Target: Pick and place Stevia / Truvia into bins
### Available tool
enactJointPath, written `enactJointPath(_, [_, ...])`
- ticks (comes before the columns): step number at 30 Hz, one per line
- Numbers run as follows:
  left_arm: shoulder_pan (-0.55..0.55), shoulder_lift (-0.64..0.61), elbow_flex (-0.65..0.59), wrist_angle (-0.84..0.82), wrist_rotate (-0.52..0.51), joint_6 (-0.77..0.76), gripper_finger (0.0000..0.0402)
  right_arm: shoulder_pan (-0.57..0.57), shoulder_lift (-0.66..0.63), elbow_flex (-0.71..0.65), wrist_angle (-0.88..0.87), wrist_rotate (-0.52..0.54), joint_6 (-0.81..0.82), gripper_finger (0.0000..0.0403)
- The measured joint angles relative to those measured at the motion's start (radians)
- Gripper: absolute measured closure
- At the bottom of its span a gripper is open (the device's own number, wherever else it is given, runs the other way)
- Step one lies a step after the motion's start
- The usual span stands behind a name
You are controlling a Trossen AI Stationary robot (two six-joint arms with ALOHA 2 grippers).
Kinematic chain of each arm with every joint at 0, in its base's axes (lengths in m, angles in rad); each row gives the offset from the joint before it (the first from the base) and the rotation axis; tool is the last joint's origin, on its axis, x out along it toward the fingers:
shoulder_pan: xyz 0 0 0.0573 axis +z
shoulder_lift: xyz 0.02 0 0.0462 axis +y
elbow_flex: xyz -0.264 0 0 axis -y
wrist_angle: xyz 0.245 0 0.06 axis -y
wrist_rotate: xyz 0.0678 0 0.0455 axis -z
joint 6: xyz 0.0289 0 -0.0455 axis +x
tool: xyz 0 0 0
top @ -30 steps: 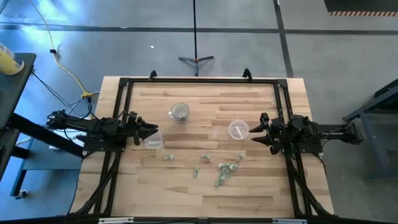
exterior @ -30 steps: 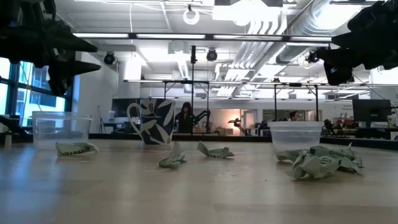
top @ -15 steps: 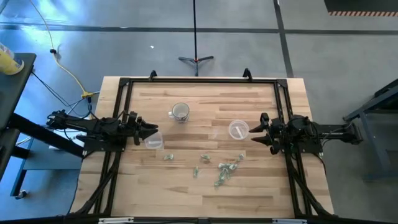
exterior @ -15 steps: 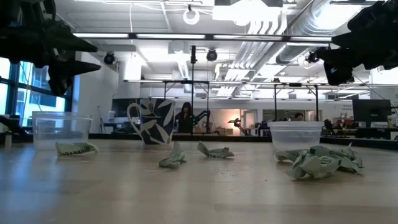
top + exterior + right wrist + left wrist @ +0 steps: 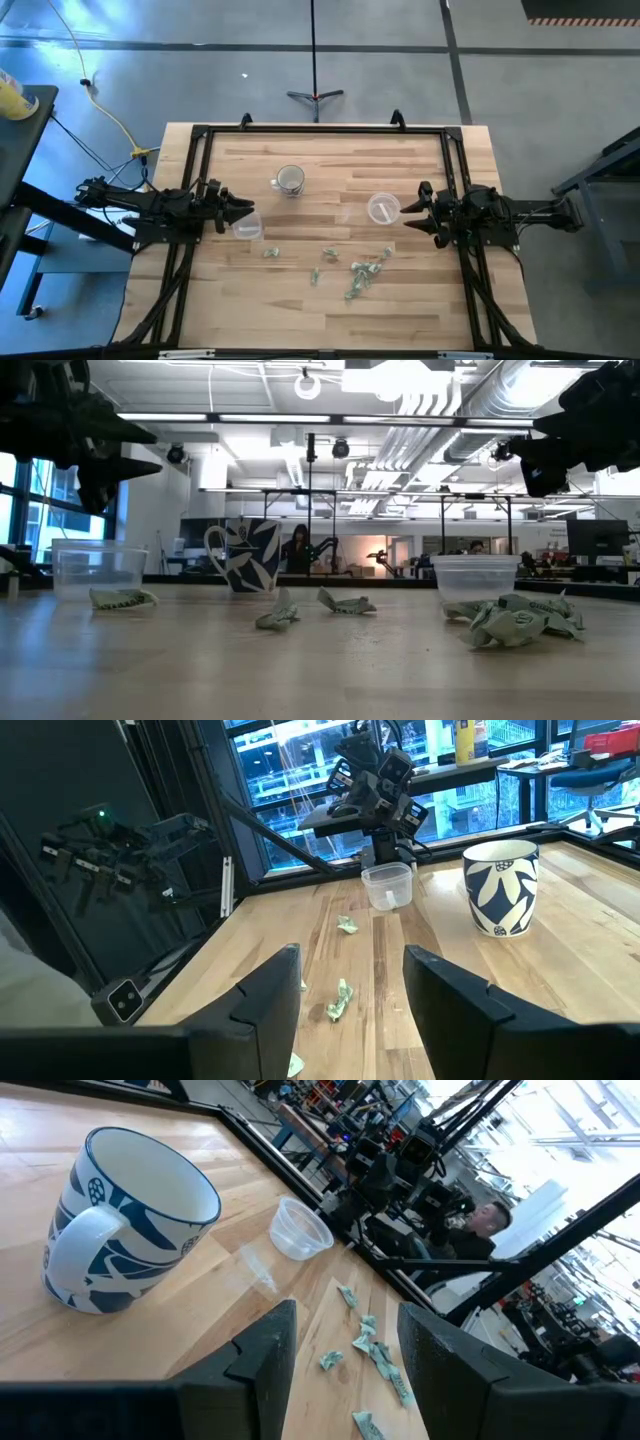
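Several small green-and-white Stevia packets (image 5: 363, 272) lie flat on the wooden table toward its near right; they also show as crumpled packets (image 5: 520, 622) in the low view. One clear bin (image 5: 246, 227) stands at the left, just off my left gripper (image 5: 245, 212). The other bin (image 5: 383, 208) stands at the right, beside my right gripper (image 5: 412, 211). Both grippers hover open above the table, touching nothing. In the left wrist view the far bin (image 5: 301, 1229) and packets (image 5: 371, 1348) show; in the right wrist view the opposite bin (image 5: 388, 885) and packets (image 5: 340, 1000) show.
A white mug with a blue pattern and a side handle (image 5: 289, 180) stands toward the far middle of the table. A black frame (image 5: 320, 130) runs round the table's edges. Bare wood lies between the bins and along the near edge.
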Motion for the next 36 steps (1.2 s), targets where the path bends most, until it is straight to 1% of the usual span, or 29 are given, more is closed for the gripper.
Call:
enactJointPath(18, [0.0,0.0,0.0,0.0,0.0,0.0,0.019,0.0,0.0,0.0,0.0,0.0,0.0,0.0233])
enactJointPath(20, [0.0,0.0,0.0,0.018,-0.034,-0.019,0.019,0.0,0.0,0.0,0.0,0.0,0.0,0.0233])
enactJointPath(22, [0.0,0.0,0.0,0.058,-0.083,-0.09,0.019,0.0,0.0,0.0,0.003,0.0,0.001,0.0233])
enactJointPath(26, [0.0,0.0,0.0,0.164,-0.111,-0.313,0.019,0.0,0.0,-0.002,0.023,-0.002,0.087,0.0233])
enactJointPath(29, [0.0,-0.001,0.0,0.214,-0.11,-0.415,0.019,0.0,0.0,-0.004,0.068,-0.001,0.171,0.0233])
enactJointPath(31, [0.0,0.002,0.0,0.246,-0.104,-0.428,0.019,0.0,0.0,-0.003,0.1,0.009,0.236,0.0233])
enactJointPath(33, [0.0,0.02,0.0,0.311,-0.119,-0.442,0.019,0.0,0.0,-0.003,0.141,0.052,0.321,0.0233])
enactJointPath(34, [0.0,0.031,0.0,0.361,-0.133,-0.437,0.019,0.0,0.0,-0.003,0.173,0.081,0.351,0.0233])
enactJointPath(36, [0.0,0.067,0.001,0.496,-0.135,-0.371,0.019,0.0,-0.001,-0.002,0.233,0.154,0.372,0.0233])
